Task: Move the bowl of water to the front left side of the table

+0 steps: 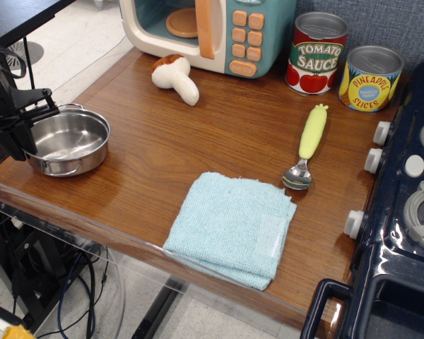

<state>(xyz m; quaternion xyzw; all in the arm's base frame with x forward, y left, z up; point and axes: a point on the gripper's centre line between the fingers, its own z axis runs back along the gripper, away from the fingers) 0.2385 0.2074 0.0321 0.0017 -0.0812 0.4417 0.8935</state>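
Note:
The bowl of water (69,140), a shallow shiny steel pot with thin wire handles, rests on the brown wood-grain table (219,134) near its front left corner. My black gripper (28,121) reaches in from the left edge and is shut on the bowl's left rim. One finger lies over the rim, and the other is hidden behind the bowl's outer wall. I cannot see any water inside the bowl.
A light blue folded cloth (232,226) lies at the front middle, with a green-handled spoon (307,145) behind it. A toy mushroom (175,76), a toy microwave (208,32), a tomato sauce can (316,53) and a pineapple can (369,78) stand at the back. A dark blue toy stove (403,212) is on the right.

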